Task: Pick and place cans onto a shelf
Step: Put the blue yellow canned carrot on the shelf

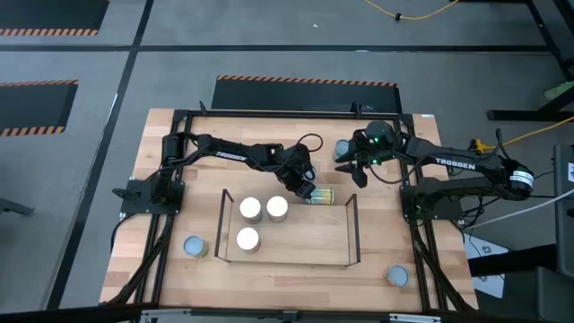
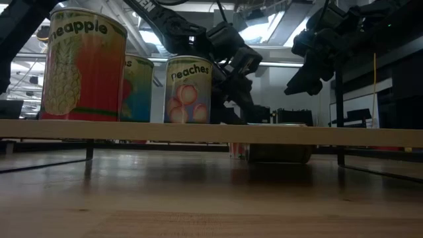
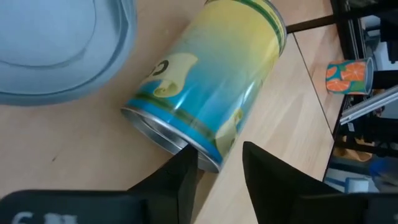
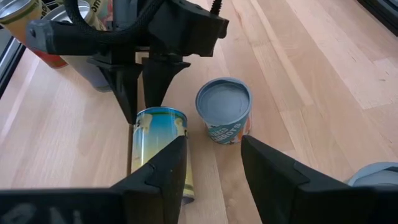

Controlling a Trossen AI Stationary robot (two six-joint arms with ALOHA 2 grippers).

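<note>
Just behind the shelf [image 1: 287, 257], a teal-yellow can [image 1: 321, 196] lies tipped over, and the left gripper [image 1: 302, 188], open and empty, should close on the rim at its near end.

Three cans [image 1: 261, 219] stand upright on the shelf [image 1: 296, 247], left part. One teal-yellow can [image 1: 321, 196] lies toppled at the shelf's rear edge. Four more upright cans [image 1: 195, 246] stand on the bench.
</note>
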